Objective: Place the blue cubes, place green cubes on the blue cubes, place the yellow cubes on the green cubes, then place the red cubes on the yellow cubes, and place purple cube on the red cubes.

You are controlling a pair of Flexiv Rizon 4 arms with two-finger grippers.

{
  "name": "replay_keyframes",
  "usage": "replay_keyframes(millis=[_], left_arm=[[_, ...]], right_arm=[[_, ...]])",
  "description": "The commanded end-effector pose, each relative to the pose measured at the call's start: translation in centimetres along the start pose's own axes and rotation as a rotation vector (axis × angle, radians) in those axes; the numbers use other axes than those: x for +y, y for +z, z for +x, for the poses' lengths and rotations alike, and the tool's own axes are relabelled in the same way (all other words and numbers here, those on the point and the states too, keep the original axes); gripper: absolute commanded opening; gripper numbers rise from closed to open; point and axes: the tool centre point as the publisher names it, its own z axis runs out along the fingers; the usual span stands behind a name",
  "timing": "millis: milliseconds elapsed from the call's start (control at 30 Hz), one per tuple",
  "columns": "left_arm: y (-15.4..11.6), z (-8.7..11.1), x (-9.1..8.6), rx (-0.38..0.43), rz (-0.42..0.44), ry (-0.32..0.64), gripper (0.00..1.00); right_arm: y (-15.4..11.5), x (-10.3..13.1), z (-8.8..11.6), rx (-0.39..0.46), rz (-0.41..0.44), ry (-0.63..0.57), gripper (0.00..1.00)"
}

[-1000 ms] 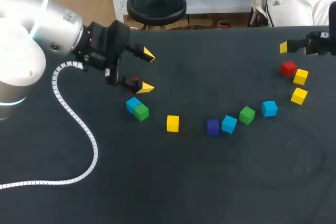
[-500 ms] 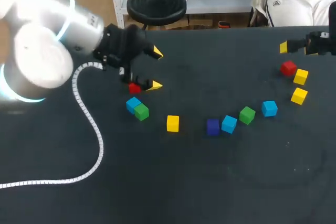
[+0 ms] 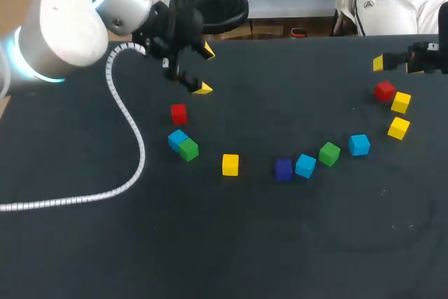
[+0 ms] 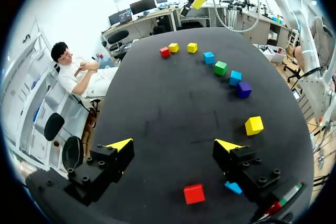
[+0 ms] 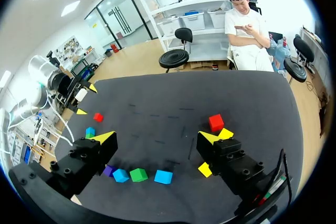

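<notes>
My left gripper (image 3: 204,69) hangs open and empty over the table's far left; the left wrist view shows its gripper (image 4: 174,145) with nothing between the fingers. Just in front of it lies a red cube (image 3: 178,113) (image 4: 194,193), then a blue cube (image 3: 177,138) touching a green cube (image 3: 188,149). A yellow cube (image 3: 230,164), a purple cube (image 3: 283,169), a blue cube (image 3: 305,165), a green cube (image 3: 330,153) and a blue cube (image 3: 359,144) curve to the right. My right gripper (image 3: 392,64) (image 5: 157,137) is open at the far right, above a red cube (image 3: 383,91) and two yellow cubes (image 3: 400,102) (image 3: 399,128).
The left arm's white cable (image 3: 129,138) trails over the left part of the black table (image 3: 280,243). The cubes form a loose arc across the middle.
My left gripper has pulled back from the red cube toward the table's far edge, still open; the red cube now lies uncovered. The right arm and the other cubes have not moved.
</notes>
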Motion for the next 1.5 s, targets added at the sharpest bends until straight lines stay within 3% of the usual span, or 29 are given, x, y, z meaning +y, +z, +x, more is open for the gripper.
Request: replay_keyframes(millis=[33,500,600,833,1033,1500], left_arm=[[-1.2,0.6,0.2,0.023,0.043,-0.008,1.0],[-1.7,1.0,-0.2,0.029,0.044,-0.033,1.0],[-2.3,0.5,-1.9,-0.017,0.022,-0.009,1.0],[-3.4,2.0,-4.9,0.037,0.043,-0.003,1.0],[-3.5,2.5,-4.7,0.077,0.06,-0.031,1.0],[-3.5,2.3,-4.8,0.067,0.059,-0.037,1.0]], right_arm=[[0.0,0.1,0.0,0.0,0.004,0.0,1.0],[0.0,0.1,0.0,0.0,0.004,0.0,1.0],[0.0,0.1,0.0,0.0,0.004,0.0,1.0],[0.0,0.1,0.0,0.0,0.004,0.0,1.0],[0.0,0.1,0.0,0.0,0.004,0.0,1.0],[0.0,0.1,0.0,0.0,0.004,0.0,1.0]])
